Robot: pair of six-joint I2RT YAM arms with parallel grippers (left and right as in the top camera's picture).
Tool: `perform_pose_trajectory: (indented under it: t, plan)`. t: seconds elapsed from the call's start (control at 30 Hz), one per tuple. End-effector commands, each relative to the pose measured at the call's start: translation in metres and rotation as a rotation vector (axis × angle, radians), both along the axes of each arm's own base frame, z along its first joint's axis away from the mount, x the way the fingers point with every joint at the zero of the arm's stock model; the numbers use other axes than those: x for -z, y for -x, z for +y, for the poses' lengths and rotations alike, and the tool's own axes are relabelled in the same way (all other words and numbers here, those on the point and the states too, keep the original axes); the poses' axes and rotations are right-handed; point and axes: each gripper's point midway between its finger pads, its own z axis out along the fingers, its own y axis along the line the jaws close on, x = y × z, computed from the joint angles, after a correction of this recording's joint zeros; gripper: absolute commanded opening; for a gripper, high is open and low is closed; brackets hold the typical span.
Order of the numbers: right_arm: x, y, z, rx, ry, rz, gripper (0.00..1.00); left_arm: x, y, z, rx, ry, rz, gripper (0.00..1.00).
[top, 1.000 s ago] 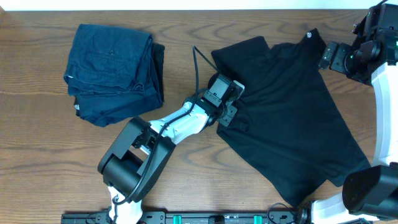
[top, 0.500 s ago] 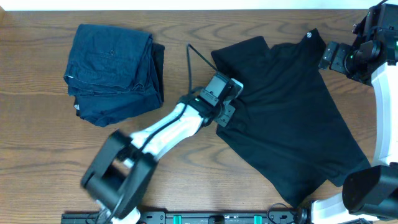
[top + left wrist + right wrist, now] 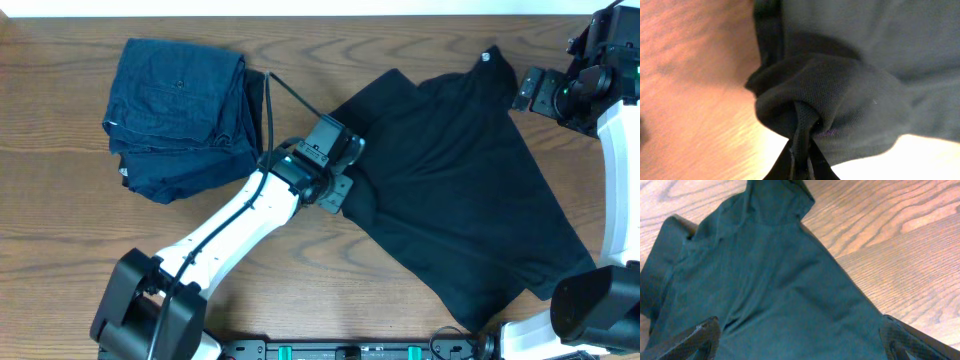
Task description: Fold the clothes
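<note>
The black T-shirt (image 3: 460,190) lies spread on the wooden table, right of centre, with a small white logo (image 3: 487,56) near its top edge. My left gripper (image 3: 338,188) is shut on a bunched fold at the shirt's left edge; the left wrist view shows the pinched fabric (image 3: 840,100) gathered into the jaws (image 3: 801,162). My right gripper (image 3: 522,92) is open and empty at the shirt's upper right, hovering above the cloth; in the right wrist view the shirt (image 3: 770,290) fills the space between the spread fingers (image 3: 800,340).
A folded dark blue denim-like stack (image 3: 185,115) lies at the upper left of the table. Bare wood (image 3: 80,230) shows in front of it. The table's near edge with the arm bases (image 3: 350,350) runs along the bottom.
My left gripper has pulled the shirt's left edge leftward and slightly up toward the denim stack; the shirt has shifted left with it. The right arm has not moved.
</note>
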Motion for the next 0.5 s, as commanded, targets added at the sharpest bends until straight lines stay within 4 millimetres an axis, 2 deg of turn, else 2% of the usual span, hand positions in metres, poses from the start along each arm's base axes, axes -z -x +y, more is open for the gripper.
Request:
perform_pose_trajectory:
  t: [0.0,0.27,0.47]
  plan:
    - [0.0,0.0,0.0,0.004,0.004,0.0,0.99,0.016,-0.003,0.028,-0.058,-0.093,0.029,0.06]
    - [0.0,0.0,0.0,0.004,0.004,0.0,0.99,0.036,0.002,0.068,-0.149,-0.143,0.114,0.07]
    - [0.0,0.0,0.0,0.004,0.004,0.0,0.99,0.051,0.013,0.087,-0.184,-0.169,0.164,0.08]
